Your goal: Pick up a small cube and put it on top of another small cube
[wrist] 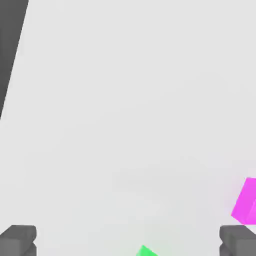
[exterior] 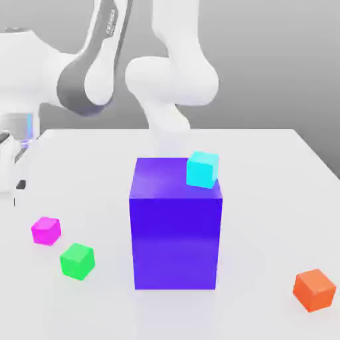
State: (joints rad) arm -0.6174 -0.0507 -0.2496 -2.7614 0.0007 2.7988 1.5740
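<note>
We see the gripper point(wrist: 128, 242) wide open in the hand view, its two grey fingertips point(wrist: 18, 239) far apart at the frame edge, nothing held between them; white table point(wrist: 125, 100) below. The small magenta cube point(exterior: 46, 230) sits on the table at about 9 o'clock from the big purple-blue block point(exterior: 176, 226) in the exterior view, well apart from it; the green cube point(exterior: 77, 260) lies just beside the magenta one, at its 4 o'clock, not touching. In the hand view the magenta cube point(wrist: 246, 201) shows near one fingertip; a green corner point(wrist: 145, 251) sits between the tips. A cyan cube point(exterior: 202, 169) rests near the block's top, at its 1 o'clock corner; the orange cube point(exterior: 313, 289) sits alone at the block's 4 o'clock, well apart. The white arm point(exterior: 169, 80) rises behind the block.
</note>
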